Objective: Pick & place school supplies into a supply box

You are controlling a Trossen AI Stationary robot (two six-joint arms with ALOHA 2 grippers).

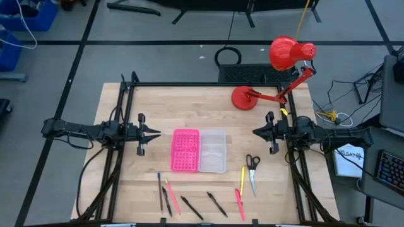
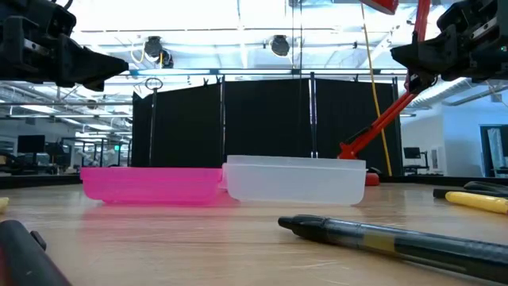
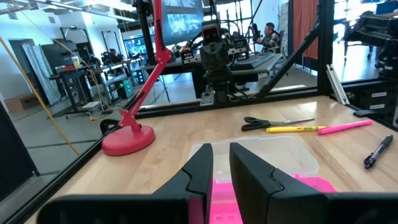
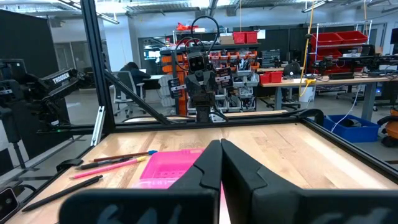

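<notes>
You have a wooden table (image 1: 132, 170) in a workshop. The supply box (image 1: 199, 151) sits mid-table, empty; pens (image 1: 189, 203) and scissors (image 1: 252, 170) line the near edge. A red lamp (image 1: 278, 69) occupies the far-right corner. The left gripper (image 1: 153, 133) is slightly parted, the right gripper (image 1: 255, 132) closed; both are empty.

Seven pens and pencils (image 1: 189, 207), one scissors (image 1: 252, 165), one box (image 1: 212, 151)
</notes>
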